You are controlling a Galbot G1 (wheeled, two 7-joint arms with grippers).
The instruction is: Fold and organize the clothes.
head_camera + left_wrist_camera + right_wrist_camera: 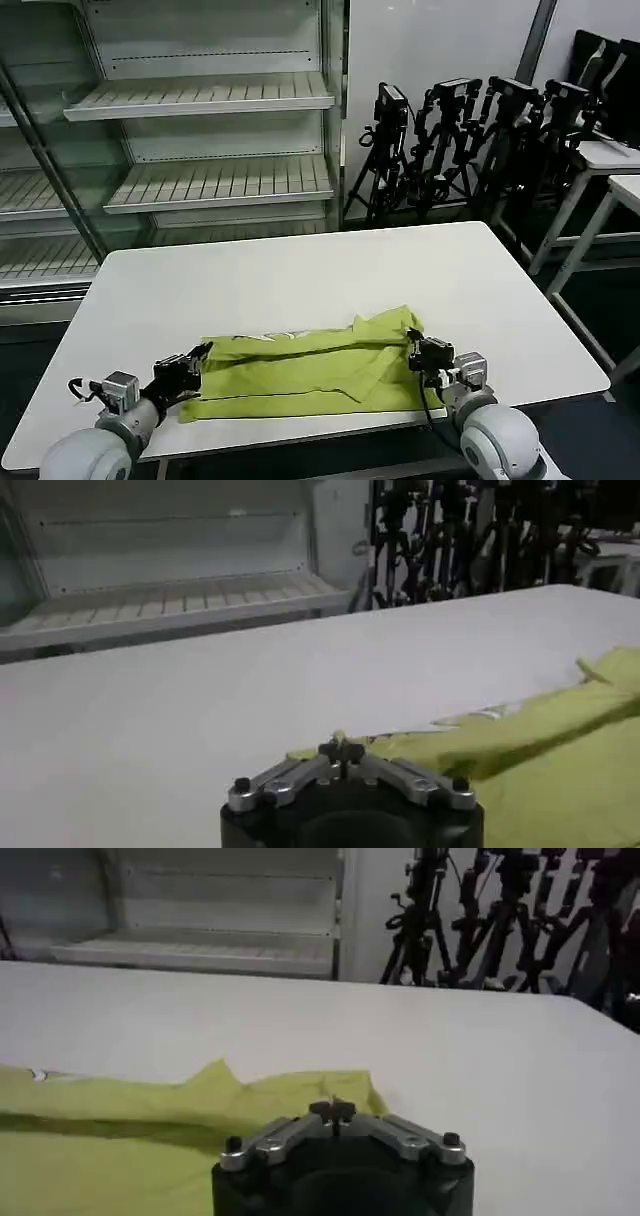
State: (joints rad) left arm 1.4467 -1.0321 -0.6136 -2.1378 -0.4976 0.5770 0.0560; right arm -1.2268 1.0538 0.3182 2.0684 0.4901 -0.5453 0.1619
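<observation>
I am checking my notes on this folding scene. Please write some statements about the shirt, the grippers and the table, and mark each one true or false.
1. The lime T-shirt lies on the white table near its front edge. True.
2. The left gripper is at the shirt's left end. True.
3. The right gripper hovers over the far edge of the table. False: it is at the shirt's right end, near the front.
4. The shirt is spread out flat with both sleeves open. False: it is folded into a long band.
5. Camera tripods stand behind the table. True.

Lab, bare shelving (215,170), camera tripods (470,140)
</observation>
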